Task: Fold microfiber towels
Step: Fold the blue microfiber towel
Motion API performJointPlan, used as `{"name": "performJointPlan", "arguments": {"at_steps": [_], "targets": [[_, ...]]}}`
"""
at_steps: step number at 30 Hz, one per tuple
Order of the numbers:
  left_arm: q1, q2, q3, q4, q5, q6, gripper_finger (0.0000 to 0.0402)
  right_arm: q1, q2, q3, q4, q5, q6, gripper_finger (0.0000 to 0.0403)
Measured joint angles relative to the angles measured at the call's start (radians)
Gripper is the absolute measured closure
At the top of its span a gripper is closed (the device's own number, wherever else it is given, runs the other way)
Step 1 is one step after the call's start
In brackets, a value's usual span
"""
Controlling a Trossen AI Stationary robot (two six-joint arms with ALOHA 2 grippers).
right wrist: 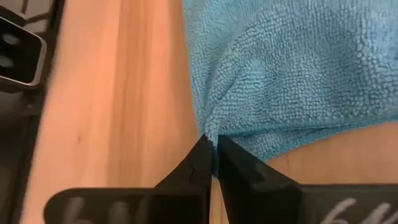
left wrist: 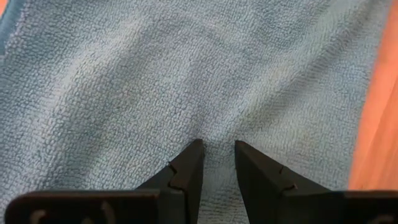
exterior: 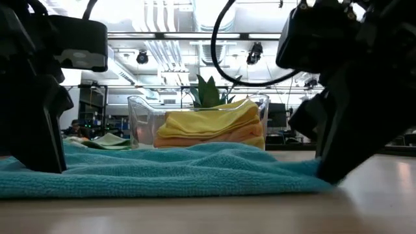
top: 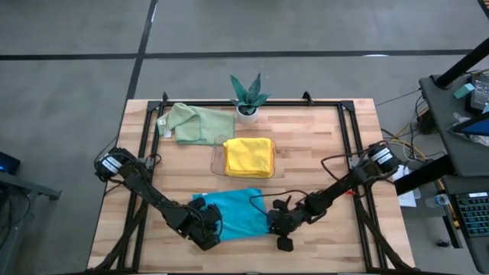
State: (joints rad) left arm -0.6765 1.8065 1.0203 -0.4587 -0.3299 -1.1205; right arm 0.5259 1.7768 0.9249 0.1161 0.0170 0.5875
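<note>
A teal-blue towel [top: 233, 214] lies spread on the wooden table near its front edge; it also shows in the low view [exterior: 169, 169]. My left gripper [top: 210, 231] is down on the towel's near left part and my right gripper [top: 276, 227] is at its near right corner, both shut on the cloth. Folded yellow towels [top: 249, 156] lie in a clear tray [top: 217, 159], above an orange layer [exterior: 214, 138]. A pale green towel [top: 195, 122] lies crumpled at the far left. My left gripper has a narrow ridge of the teal towel [left wrist: 219, 134] between its two fingertips, which come slanting down from the near side. Creases run toward the tips. The towel lies on the table; layers cannot be told. My right gripper pinches the towel's near right corner [right wrist: 210, 127] between its two fingertips, only at their free ends. The cloth puckers toward the pinch. The fingers come slanting down from the right. The rest of the towel lies on the table.
A small potted plant [top: 248, 98] stands at the far edge behind the tray. Bare wood lies right of the teal towel [top: 328, 153] and at the table's left [top: 130, 221]. Black frame rails [top: 353, 153] run along both sides.
</note>
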Motion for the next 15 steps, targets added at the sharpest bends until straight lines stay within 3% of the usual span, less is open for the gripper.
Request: {"name": "performJointPlan", "arguments": {"at_steps": [3,8,15], "targets": [[-0.003,-0.003,0.000,-0.001,0.004,0.001,0.0320,0.000,-0.020,0.000,-0.004,-0.003,0.007,0.0376],[-0.004,-0.019,0.010,-0.016,0.030,0.028,0.0320,-0.002,-0.077,0.000,-0.040,0.001,0.015,0.0321],[-0.025,-0.070,0.049,-0.005,0.035,0.056,0.0320,-0.032,-0.190,0.000,-0.201,0.041,-0.055,0.0261]]}}
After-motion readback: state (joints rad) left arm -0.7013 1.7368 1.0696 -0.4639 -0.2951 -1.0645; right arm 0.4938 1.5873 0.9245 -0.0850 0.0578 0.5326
